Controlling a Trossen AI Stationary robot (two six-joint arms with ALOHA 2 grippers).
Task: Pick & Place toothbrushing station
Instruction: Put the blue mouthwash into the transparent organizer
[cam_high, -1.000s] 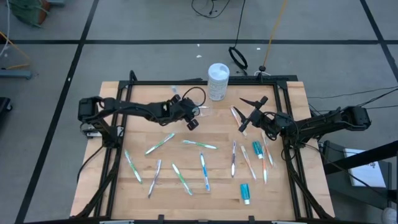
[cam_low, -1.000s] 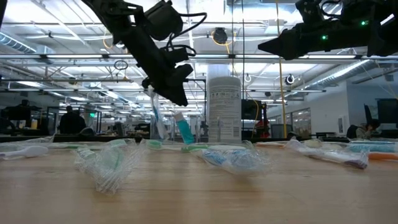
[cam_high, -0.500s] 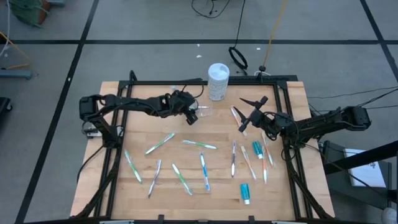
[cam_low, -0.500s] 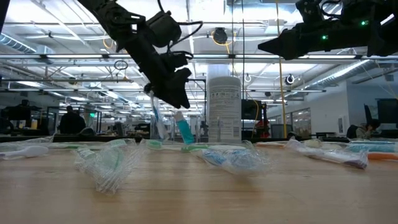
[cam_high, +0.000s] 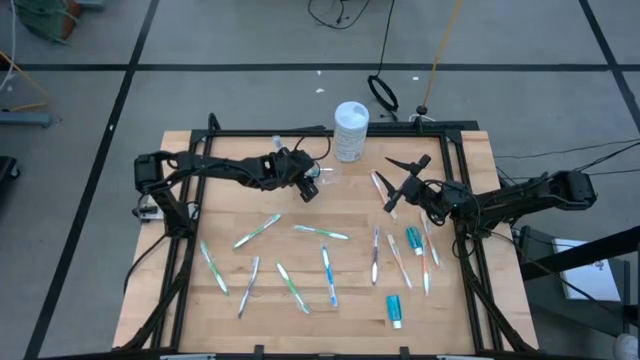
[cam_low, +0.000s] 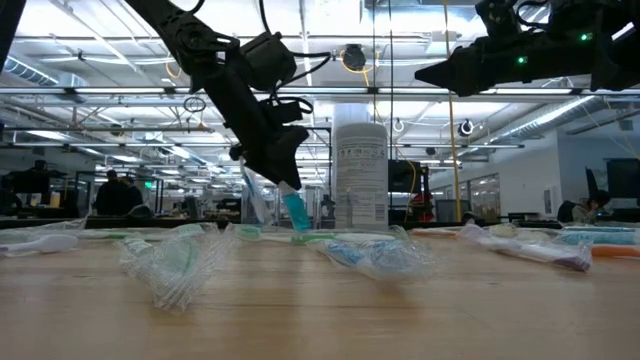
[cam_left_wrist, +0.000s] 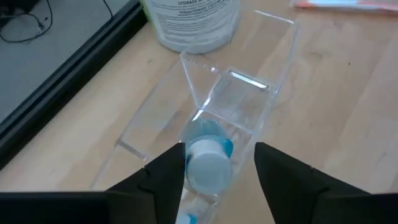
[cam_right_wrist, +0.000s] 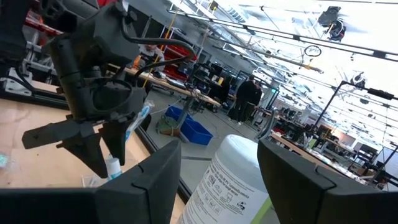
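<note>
Left gripper (cam_high: 312, 187): upper centre of the high view, fingers apart either side of the clear plastic toothbrush holder (cam_left_wrist: 239, 99)
Holder: just beside 1 white cylindrical tub (cam_high: 351, 130); 1 teal tube (cam_left_wrist: 208, 158) stands inside
Right gripper (cam_high: 393, 197): right of centre, raised, fingers spread, empty
Wooden table (cam_high: 220, 335): about 10 toothbrushes scattered, 2 teal tubes lying at lower right

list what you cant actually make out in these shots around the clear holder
- High view: the toothbrushing station is nearly lost behind the left hand.
- Left wrist view: the toothpaste tube shows mostly its cap; most of the body is hidden below.
- Low view: the right hand is a dark silhouette, so its fingers are unreadable.
</note>
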